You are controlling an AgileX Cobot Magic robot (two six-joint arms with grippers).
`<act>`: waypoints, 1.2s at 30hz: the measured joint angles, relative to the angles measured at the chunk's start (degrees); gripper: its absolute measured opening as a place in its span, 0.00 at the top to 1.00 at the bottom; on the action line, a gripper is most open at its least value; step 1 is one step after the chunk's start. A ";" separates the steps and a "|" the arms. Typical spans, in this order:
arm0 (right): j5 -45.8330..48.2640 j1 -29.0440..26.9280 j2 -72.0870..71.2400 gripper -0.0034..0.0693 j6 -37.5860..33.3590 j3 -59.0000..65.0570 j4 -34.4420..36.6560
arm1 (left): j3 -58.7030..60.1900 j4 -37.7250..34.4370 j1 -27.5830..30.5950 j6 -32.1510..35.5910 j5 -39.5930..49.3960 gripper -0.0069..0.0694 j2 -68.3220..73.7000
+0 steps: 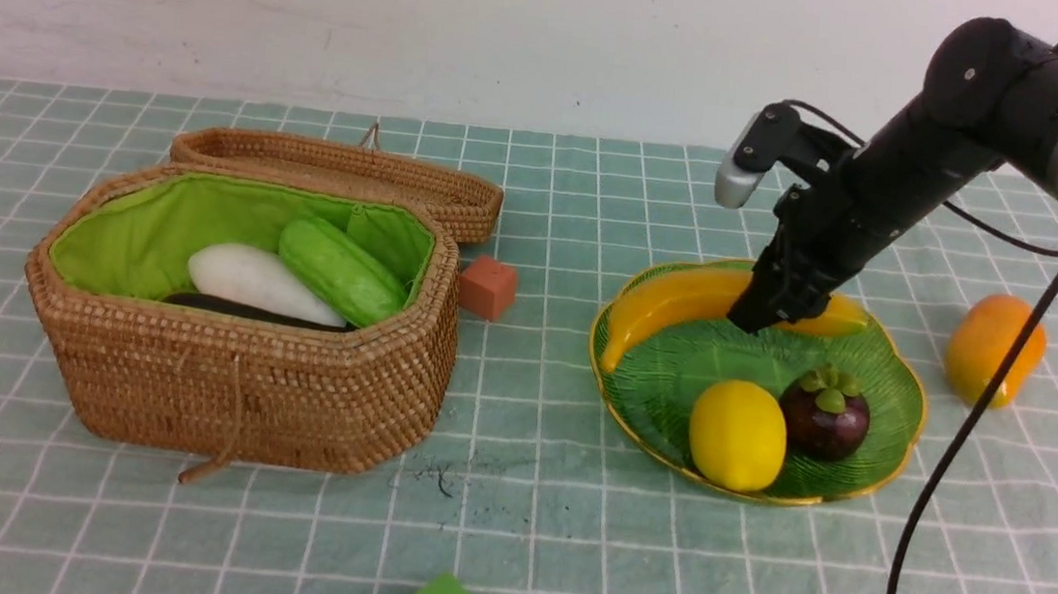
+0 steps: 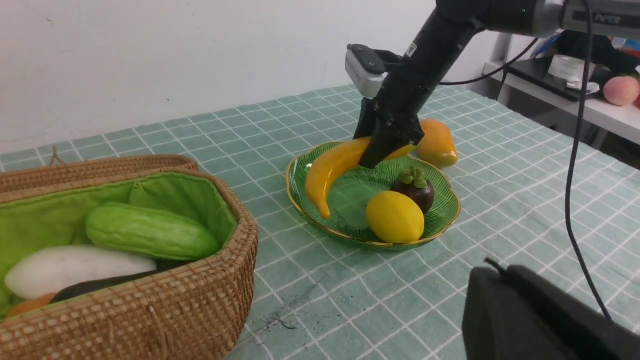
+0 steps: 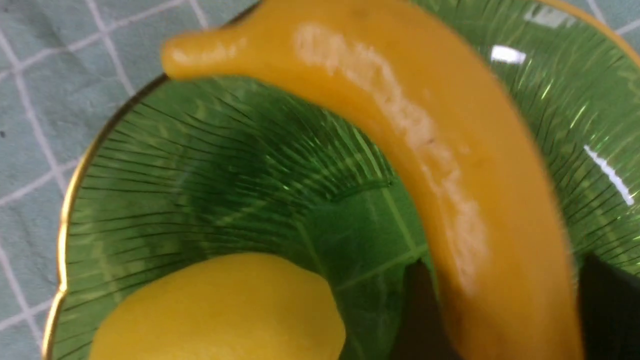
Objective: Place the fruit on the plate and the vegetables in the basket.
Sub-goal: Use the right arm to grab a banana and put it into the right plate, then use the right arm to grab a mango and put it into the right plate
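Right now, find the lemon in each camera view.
Front view: lemon at the plate's near edge, left of the mangosteen.
Left wrist view: lemon on the plate, touching the mangosteen.
Right wrist view: lemon, bottom edge.
Shared landmark: banana.

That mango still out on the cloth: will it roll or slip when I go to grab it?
The mango looks glossy and rounded, so it may slip from narrow fingertips. It is oblong and lies on its side, so a nudge would probably rock it, not send it far.
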 joint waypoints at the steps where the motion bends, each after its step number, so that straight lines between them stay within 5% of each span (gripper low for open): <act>1: 0.00 0.00 0.00 0.31 0.00 0.00 -0.58 | 0.00 0.00 0.00 0.07 0.02 0.93 0.00; 5: 0.80 0.00 -1.07 0.14 0.40 -0.05 -5.04 | 0.00 -0.14 0.00 0.07 0.06 0.93 0.00; 10: -0.22 -1.10 -4.37 0.15 11.03 -0.05 -10.59 | 0.00 -0.19 0.00 0.07 0.06 0.93 0.00; 16: -2.29 -10.16 -5.03 0.27 58.45 -0.51 -16.98 | 0.00 -0.19 0.00 0.07 0.06 0.93 0.00; 20: -2.58 -16.44 -2.05 0.22 73.12 -0.51 -17.05 | 0.00 -0.19 0.00 0.07 0.06 0.93 0.00; 27: -7.62 -19.41 2.48 0.02 75.73 -0.46 -11.49 | 0.00 -0.19 0.00 0.07 0.06 0.93 0.00; 36: -10.91 -19.41 8.00 0.03 75.86 -0.66 -8.78 | 0.00 -0.62 0.00 0.07 0.08 0.93 0.00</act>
